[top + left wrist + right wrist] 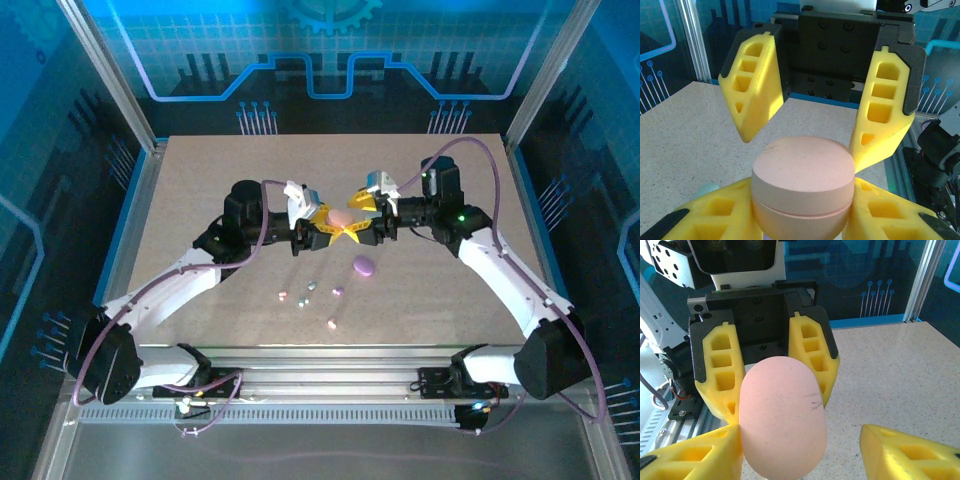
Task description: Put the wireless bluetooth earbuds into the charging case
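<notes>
Centre of top view | left gripper (802, 222) clamped on pink case (340, 216), lid closed | right gripper (800, 440) fingers apart around same case, one pad touching | earbuds (313, 286) lie loose lower centre on table (200, 200), near purple case (363, 265) | progress: early, none seated; opening lid and every insertion seemingly left.

The speckled beige tabletop (200, 200) carries a closed purple oval case (363, 265), lying near the right gripper (367, 224) on its arm-base side. Farther toward the bases from the left gripper (323, 226), well apart from it, five tiny earbuds (312, 286) lie scattered loose in pink, purple and pale tones. A pale mint thing (707, 191), mostly hidden, sits on the surface just beside the left gripper's finger.
</notes>
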